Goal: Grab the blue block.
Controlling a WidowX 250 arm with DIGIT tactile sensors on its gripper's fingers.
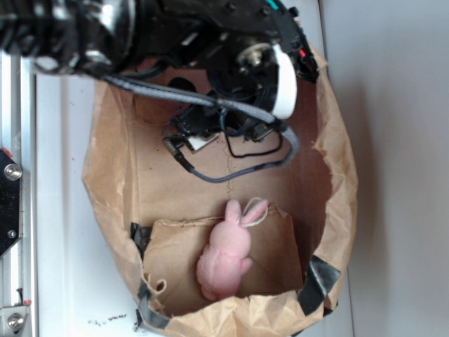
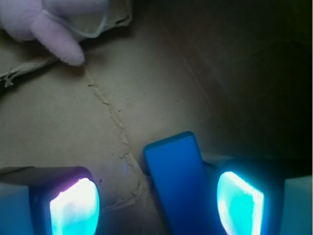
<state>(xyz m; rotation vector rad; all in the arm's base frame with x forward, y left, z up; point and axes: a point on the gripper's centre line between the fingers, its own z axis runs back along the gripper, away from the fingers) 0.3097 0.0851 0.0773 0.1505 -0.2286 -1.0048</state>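
Observation:
The blue block [image 2: 178, 186] lies flat on the brown paper in the wrist view, a smooth slab with rounded corners. It sits between the two fingers of my gripper [image 2: 156, 205], closer to the right finger [image 2: 239, 203] than to the left one [image 2: 73, 208]. The jaws are open and neither pad touches the block. In the exterior view my gripper [image 1: 196, 135] hangs low inside the paper bag at the upper middle, and the arm hides the block. The pink bunny [image 1: 226, 254] lies at the bag's near end, apart from the gripper.
The brown paper bag's raised walls [image 1: 337, 175] ring the work area, with a folded flap [image 1: 273, 246] under the bunny. A grey cable [image 1: 238, 168] loops below the wrist. A metal rail [image 1: 14, 196] runs along the left. The bunny's ear [image 2: 61, 44] shows at top left.

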